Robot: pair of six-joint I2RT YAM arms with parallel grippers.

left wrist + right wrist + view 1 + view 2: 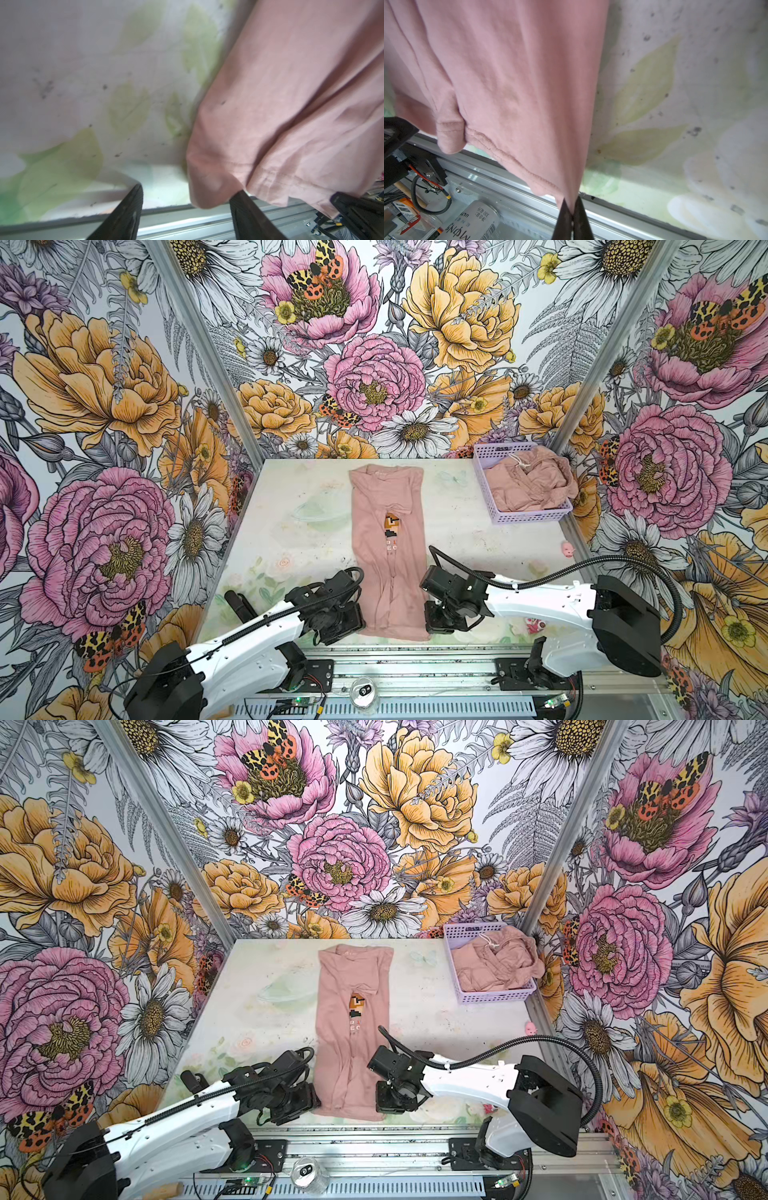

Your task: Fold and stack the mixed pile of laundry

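dusty-pink t-shirt with a pixel-art print (pixel 388 547) lies as a long narrow strip mid-way across the pale painted table (pixel 299 510), hem at the near edge. your right gripper (pixel 572 205) is clamped on one hem corner; your left gripper (pixel 188 190) stands wide beside the other, holding nothing. you seem mid-fold: next, close the left on its corner, then lift both toward the collar.

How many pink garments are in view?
2: the T-shirt spread on the table, and a crumpled drawstring piece in the lilac basket at back right; others may hide under it.
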